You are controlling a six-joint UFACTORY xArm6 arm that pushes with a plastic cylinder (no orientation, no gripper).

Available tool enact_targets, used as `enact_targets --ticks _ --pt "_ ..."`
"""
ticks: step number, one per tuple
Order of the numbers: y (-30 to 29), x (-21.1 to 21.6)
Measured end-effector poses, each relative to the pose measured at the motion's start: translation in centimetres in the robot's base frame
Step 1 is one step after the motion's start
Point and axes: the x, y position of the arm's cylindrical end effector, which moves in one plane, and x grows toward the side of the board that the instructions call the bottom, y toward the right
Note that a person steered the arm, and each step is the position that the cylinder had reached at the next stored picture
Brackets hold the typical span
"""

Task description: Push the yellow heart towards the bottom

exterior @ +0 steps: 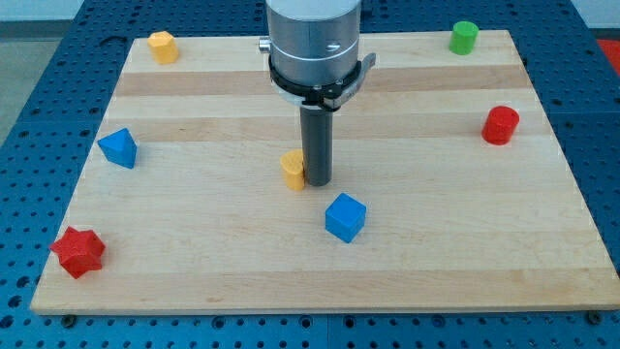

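**Currently beside the yellow heart, not behind it: risk of a sideways shove**

Near the board's centre, slightly left: yellow heart (pixel 294 169), small and partly hidden by the rod. Just right of it, touching or very nearly so: my tip (pixel 318 181), resting on the wooden board (pixel 194 262). No gripper on this rod, so nothing to open, close or hold.

Likely trouble: from this side position, a push would send the heart left rather than toward the near edge. Needs a start from the heart's far side first. Possible glancing contact too, spinning the heart off course.

Close by on the near right: blue cube (pixel 345 216), probably clear of a straight path toward the near edge, though close enough to matter after any rightward drift.

Pose: rod vertical, hanging from a grey cylindrical wrist (pixel 313 44) entering from the far edge.

Well apart from the action: blue block (pixel 118 147) at left, red star (pixel 77 252) at near left.
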Motion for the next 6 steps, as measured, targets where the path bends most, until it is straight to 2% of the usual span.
enact_targets --ticks 2,4,5,6 --pt "-3.9 4.0" --pt "-4.3 4.6" --pt "-3.1 4.6" --pt "0.5 4.9"
